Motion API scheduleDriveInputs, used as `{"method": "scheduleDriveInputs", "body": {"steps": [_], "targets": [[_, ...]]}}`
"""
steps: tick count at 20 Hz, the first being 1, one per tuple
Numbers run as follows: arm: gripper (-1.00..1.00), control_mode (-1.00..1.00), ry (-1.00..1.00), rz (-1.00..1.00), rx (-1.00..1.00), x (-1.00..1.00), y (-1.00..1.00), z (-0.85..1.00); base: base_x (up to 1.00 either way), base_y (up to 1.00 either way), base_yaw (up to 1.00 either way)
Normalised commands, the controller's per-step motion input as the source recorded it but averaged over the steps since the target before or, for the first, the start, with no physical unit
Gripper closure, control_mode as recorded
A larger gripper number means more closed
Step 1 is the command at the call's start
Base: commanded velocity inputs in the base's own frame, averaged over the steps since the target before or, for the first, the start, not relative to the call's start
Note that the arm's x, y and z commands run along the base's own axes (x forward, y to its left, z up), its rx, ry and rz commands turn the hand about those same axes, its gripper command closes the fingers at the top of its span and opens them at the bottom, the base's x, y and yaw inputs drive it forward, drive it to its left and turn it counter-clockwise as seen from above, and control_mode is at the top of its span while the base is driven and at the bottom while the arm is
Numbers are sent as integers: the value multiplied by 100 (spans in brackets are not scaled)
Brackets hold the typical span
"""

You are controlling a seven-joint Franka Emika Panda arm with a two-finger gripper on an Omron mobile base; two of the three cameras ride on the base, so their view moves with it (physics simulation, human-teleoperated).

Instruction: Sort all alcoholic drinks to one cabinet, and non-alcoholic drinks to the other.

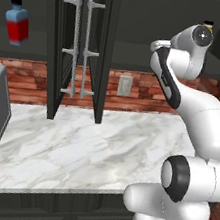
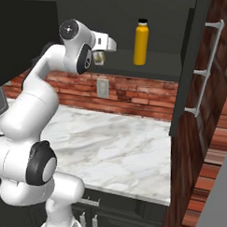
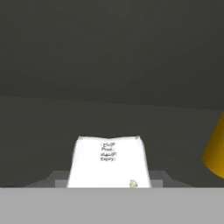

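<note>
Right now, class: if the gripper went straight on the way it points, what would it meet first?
Probably the cabinet's dark back wall. The gripper holds the pale cream container and points into the open cabinet; the yellow-orange bottle stands off to one side. Depth is hard to judge.

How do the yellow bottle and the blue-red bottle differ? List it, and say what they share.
1. Colour: the yellow bottle is one yellow-orange tone; the blue-red bottle is blue above and red below.
2. Shape: the yellow bottle is a tall round cylinder; the blue-red bottle is flat-sided and squatter.
3. Place: the yellow bottle is in the right cabinet, the blue-red bottle in the left cabinet.
Shared: black caps, both upright on a shelf.
</note>
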Motion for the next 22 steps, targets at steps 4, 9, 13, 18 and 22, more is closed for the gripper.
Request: {"method": "scheduleDriveInputs", "body": {"steps": [4, 9, 13, 18, 22], "targets": [[100, -100, 0, 0, 0, 29, -2, -9, 0, 0, 0], [100, -100, 0, 0, 0, 28, -3, -10, 0, 0, 0], [100, -100, 0, 0, 0, 26, -3, -13, 0, 0, 0], [100, -100, 0, 0, 0, 23, -3, -17, 0, 0, 0], [100, -100, 0, 0, 0, 20, -2, -22, 0, 0, 0]]}}
